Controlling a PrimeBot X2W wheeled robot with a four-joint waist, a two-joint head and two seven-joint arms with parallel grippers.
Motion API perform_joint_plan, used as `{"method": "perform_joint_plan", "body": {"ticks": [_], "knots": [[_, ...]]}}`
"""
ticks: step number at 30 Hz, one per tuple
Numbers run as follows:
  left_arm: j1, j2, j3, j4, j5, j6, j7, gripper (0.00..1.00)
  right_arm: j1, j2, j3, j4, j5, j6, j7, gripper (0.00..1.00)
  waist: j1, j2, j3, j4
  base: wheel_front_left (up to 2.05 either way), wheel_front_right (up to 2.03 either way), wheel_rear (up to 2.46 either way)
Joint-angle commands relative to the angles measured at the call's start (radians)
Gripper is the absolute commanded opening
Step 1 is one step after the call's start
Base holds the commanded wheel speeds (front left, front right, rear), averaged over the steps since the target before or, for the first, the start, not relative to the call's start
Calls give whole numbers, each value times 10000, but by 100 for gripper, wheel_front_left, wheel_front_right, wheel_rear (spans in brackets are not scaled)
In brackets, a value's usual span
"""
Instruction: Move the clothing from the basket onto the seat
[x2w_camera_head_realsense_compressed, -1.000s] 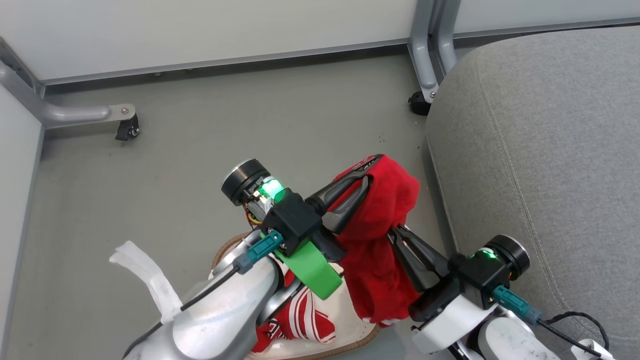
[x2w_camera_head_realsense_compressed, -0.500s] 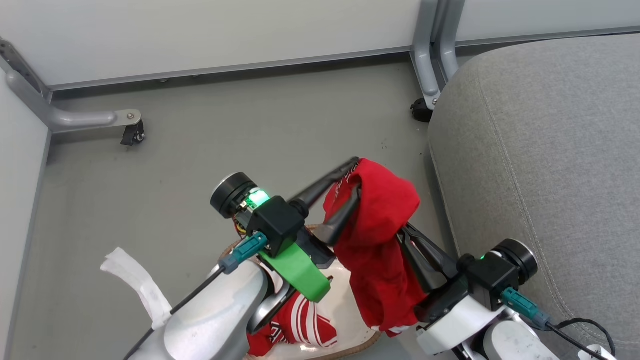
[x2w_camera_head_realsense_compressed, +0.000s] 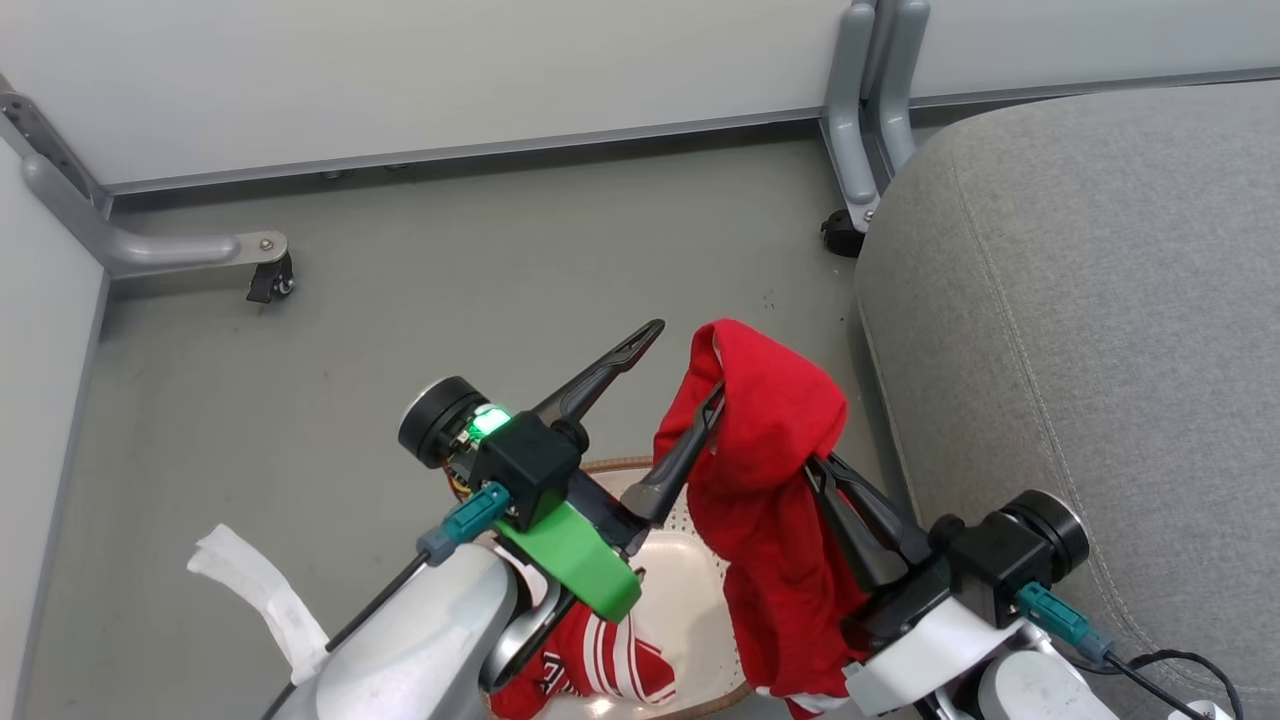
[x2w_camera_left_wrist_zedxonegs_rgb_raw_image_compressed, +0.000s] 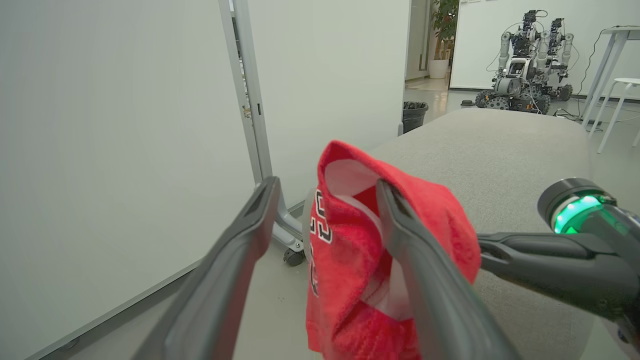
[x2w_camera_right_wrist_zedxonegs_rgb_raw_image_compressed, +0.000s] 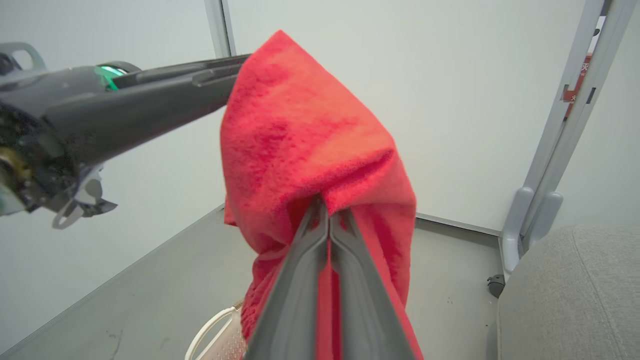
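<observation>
A red jersey (x2w_camera_head_realsense_compressed: 770, 450) hangs in the air between my two grippers, above the floor left of the seat (x2w_camera_head_realsense_compressed: 1080, 300). My right gripper (x2w_camera_head_realsense_compressed: 815, 468) is shut on the jersey's upper fold, its fingers (x2w_camera_right_wrist_zedxonegs_rgb_raw_image_compressed: 325, 215) pressed together in the cloth (x2w_camera_right_wrist_zedxonegs_rgb_raw_image_compressed: 310, 130). My left gripper (x2w_camera_head_realsense_compressed: 680, 365) is open; the cloth (x2w_camera_left_wrist_zedxonegs_rgb_raw_image_compressed: 350, 250) still drapes over its right finger (x2w_camera_left_wrist_zedxonegs_rgb_raw_image_compressed: 410, 240), and its left finger stands free. Below, the basket (x2w_camera_head_realsense_compressed: 690, 590) holds another red jersey with white stripes (x2w_camera_head_realsense_compressed: 600, 660).
White partition walls stand behind, on grey legs with casters (x2w_camera_head_realsense_compressed: 268, 280) (x2w_camera_head_realsense_compressed: 840, 232). A white strip (x2w_camera_head_realsense_compressed: 255, 590) hangs off my left arm. In the left wrist view, beyond the seat (x2w_camera_left_wrist_zedxonegs_rgb_raw_image_compressed: 500, 145), are a dark bin (x2w_camera_left_wrist_zedxonegs_rgb_raw_image_compressed: 414, 112) and other robots (x2w_camera_left_wrist_zedxonegs_rgb_raw_image_compressed: 525, 75).
My left gripper has gone from shut on the jersey to wide open, its left finger swinging clear. The right gripper keeps its hold. The camera has shifted slightly.
</observation>
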Motion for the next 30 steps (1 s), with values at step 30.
{"method": "perform_joint_plan", "body": {"ticks": [30], "knots": [[-165,521,136,-146,294,43,51,100,-77,345,-2087,-870,-495,1,-35,0,0,0,939,-2293,0,0,0]]}}
